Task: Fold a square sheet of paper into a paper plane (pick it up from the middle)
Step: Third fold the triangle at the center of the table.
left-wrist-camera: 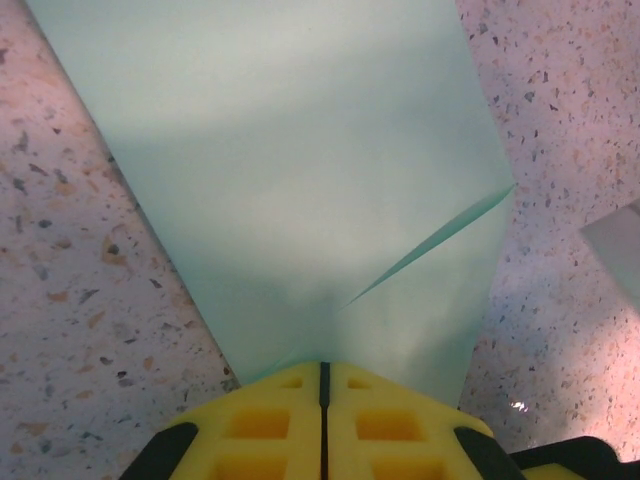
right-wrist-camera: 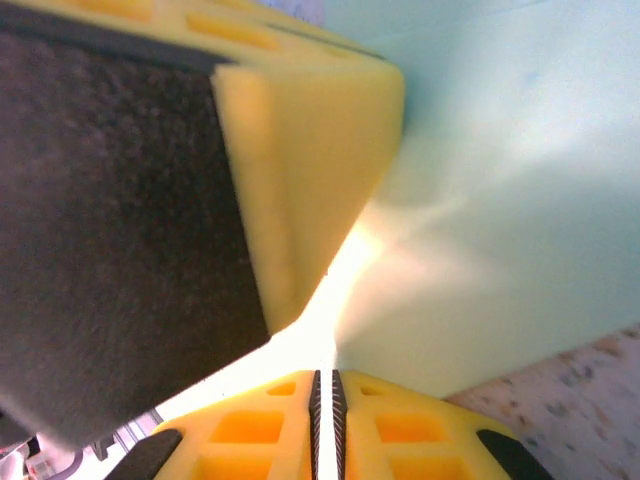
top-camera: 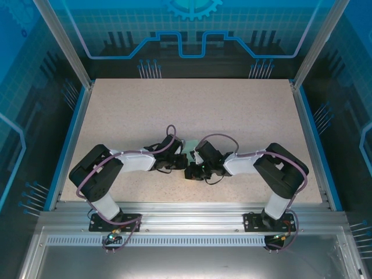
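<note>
The square sheet of paper (top-camera: 190,144) is pale mint green and sits between my two grippers at the middle of the table. In the left wrist view the paper (left-wrist-camera: 300,180) spreads away from my left gripper (left-wrist-camera: 323,366), with a folded flap edge running diagonally on its right side. The yellow jaws are shut on its near edge. My right gripper (right-wrist-camera: 325,376) is slightly open at the paper (right-wrist-camera: 500,200), a thin bright edge passing between its ridged pads. The left gripper's yellow finger (right-wrist-camera: 300,150) with its dark pad stands close by. From above, the left gripper (top-camera: 179,152) and right gripper (top-camera: 196,158) almost touch.
The speckled beige table (top-camera: 192,104) stretches bare behind and beside the arms. Blue rails (top-camera: 71,139) border its sides, with glass walls beyond. An aluminium rail (top-camera: 192,224) carries both arm bases at the near edge.
</note>
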You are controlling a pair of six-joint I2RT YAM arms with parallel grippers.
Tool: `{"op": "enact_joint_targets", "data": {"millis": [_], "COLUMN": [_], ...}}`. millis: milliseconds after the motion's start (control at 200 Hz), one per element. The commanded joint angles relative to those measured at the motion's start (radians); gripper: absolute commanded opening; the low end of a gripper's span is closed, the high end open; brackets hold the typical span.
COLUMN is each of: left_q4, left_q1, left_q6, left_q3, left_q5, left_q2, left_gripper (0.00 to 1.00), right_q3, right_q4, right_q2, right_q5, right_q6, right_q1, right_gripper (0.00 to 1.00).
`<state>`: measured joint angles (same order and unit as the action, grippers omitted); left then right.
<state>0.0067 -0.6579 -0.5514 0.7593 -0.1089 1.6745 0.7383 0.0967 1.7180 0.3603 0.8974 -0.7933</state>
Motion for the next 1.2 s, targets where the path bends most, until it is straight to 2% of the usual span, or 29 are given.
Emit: {"op": "enact_joint_targets", "data": {"millis": [0,245,535,850,1195], "left_q4": [-0.035,-0.037,-0.037,-0.047,-0.042], "left_q1": [0.012,0.01,0.012,0.011,0.011], "left_q6": [-0.004,-0.002,0.0,0.008,0.007], "left_q3": [-0.019,-0.011,-0.01,-0.01,-0.01], "left_q5": [0.015,0.01,0.005,0.008,-0.001], "left_q2": [-0.007,-0.001,0.001,0.001,0.0], "left_gripper": [0.08,0.08,0.08,0.08,0.08], "right_q3": [0.001,0.049,0.087,0.112,0.135], "right_q4": [-0.066,-0.063,-0.045,-0.089,-0.087], "right_q2": [-0.082,-0.051,0.089,0.026,0.124], "right_q5": [-0.037,0.032,0.031,0.026,0.036], "right_q6": [-0.039,-0.089,-0.094,-0.124,-0.139], "right_q1": [0.056,0.189,0.202,0.239,0.277], "right_gripper": [0.15,0.15,0.15,0.15,0.15]}}
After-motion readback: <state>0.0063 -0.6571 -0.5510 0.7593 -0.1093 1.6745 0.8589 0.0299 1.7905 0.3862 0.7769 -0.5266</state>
